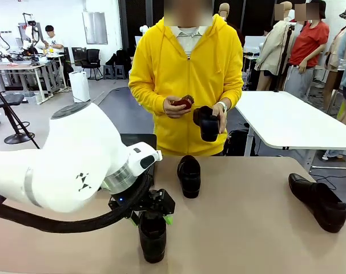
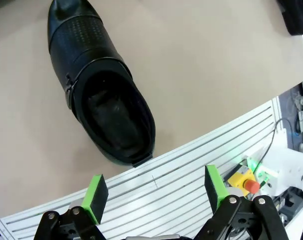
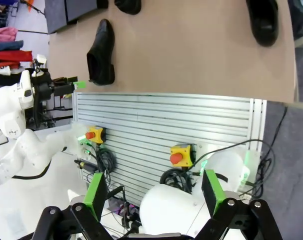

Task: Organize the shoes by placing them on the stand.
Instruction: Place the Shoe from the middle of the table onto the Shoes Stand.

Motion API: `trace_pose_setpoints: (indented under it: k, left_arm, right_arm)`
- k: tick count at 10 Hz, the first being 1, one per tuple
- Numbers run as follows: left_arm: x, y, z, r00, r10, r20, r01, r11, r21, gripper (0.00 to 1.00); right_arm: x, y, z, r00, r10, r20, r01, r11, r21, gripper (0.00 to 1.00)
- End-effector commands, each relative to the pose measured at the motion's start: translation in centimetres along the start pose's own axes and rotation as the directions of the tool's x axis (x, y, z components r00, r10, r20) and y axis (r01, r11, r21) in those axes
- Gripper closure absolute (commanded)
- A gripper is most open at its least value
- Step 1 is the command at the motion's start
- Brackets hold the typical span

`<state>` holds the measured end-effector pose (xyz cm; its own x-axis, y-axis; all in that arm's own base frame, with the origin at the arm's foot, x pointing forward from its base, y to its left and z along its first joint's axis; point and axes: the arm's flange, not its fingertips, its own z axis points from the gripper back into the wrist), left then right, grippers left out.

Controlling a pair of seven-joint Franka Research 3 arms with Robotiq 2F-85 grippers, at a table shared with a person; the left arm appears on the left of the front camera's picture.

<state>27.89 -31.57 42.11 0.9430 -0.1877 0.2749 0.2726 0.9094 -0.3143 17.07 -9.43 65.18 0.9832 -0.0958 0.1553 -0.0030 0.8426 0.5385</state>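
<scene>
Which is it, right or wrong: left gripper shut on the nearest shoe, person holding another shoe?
Wrong: the left wrist view shows the left gripper open, the nearest shoe lying free ahead of it. The person does hold another shoe.

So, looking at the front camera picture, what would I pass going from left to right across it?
Big white left arm → near shoe by the front edge → middle shoe → held-up shoe at the far side → far-right shoe lying on its own.
</scene>
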Motion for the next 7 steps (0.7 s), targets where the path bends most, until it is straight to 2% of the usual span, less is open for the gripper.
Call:
trace_pose_setpoints:
  k: [1,2,3,4,6,7]
  left_arm:
    - [-0.4,0.4,0.2,1.000,0.016,-0.003,-0.015,1.000,0.006,0.00]
    - [0.0,0.0,0.0,1.000,0.000,0.000,0.000,1.000,0.000,0.00]
    - [2.3,-0.4,-0.6,0.997,-0.007,-0.081,0.004,1.000,-0.029,0.00]
    - [4.9,-1.3,-2.0,0.990,0.043,-0.133,-0.036,0.998,0.059,0.00]
    - [8.9,-1.3,-4.3,0.978,0.086,-0.190,-0.069,0.993,0.095,0.00]
    - [10.6,-0.9,-5.6,0.970,0.153,-0.190,-0.133,0.985,0.113,0.00]
  right_arm:
    - [0.0,0.2,0.5,1.000,0.022,-0.005,-0.022,1.000,0.015,0.00]
    - [0.0,0.2,0.5,1.000,0.022,-0.005,-0.022,1.000,0.015,0.00]
    - [0.0,0.2,0.5,1.000,0.022,-0.005,-0.022,1.000,0.015,0.00]
    - [0.0,0.2,0.5,1.000,0.022,-0.005,-0.022,1.000,0.015,0.00]
    - [0.0,0.2,0.5,1.000,0.022,-0.005,-0.022,1.000,0.015,0.00]
    - [0.0,0.2,0.5,1.000,0.022,-0.005,-0.022,1.000,0.015,0.00]
